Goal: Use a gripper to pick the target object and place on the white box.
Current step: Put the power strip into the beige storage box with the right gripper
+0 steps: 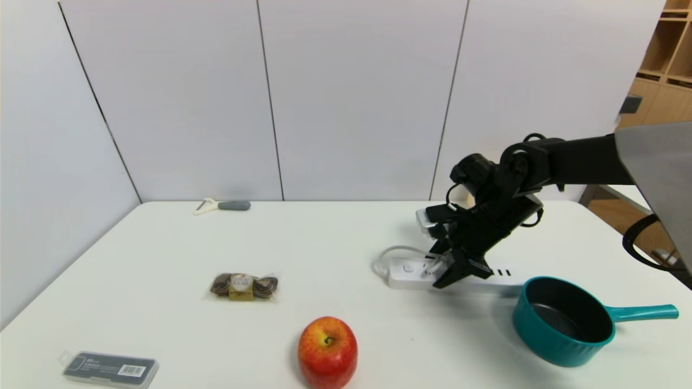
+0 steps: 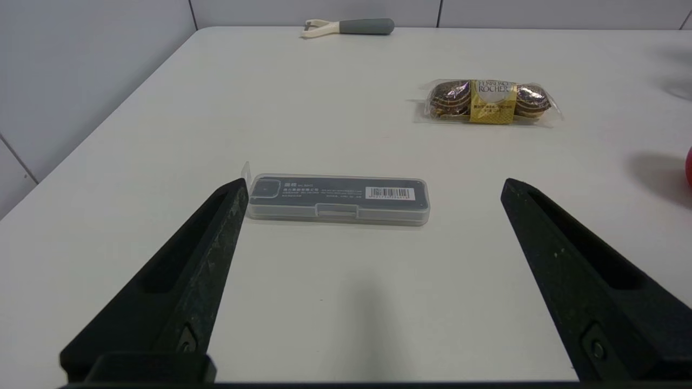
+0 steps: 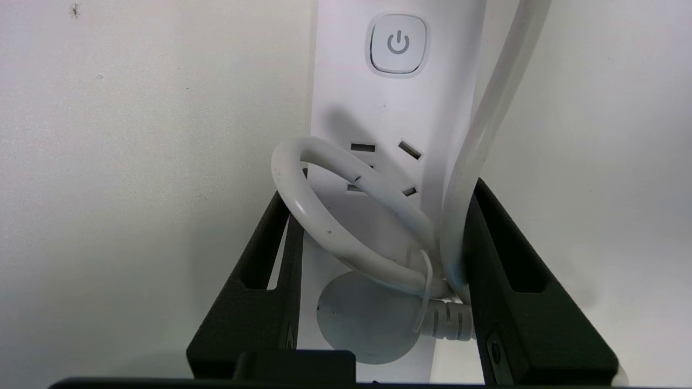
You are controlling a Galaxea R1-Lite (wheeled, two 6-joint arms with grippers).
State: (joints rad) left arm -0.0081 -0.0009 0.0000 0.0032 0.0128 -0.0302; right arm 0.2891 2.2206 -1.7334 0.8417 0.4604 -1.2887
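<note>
The right gripper [image 1: 451,268] pinches the long white plastic power strip [image 1: 416,272] across its long edges, hemmed by the teal saucepan [image 1: 562,321]; leftward lies open tabletop.

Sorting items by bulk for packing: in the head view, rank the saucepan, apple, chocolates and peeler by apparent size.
1. saucepan
2. apple, though it sits nearest the camera, which flatters it
3. chocolates
4. peeler, farthest away, so its place below the chocolates is unsure
</note>
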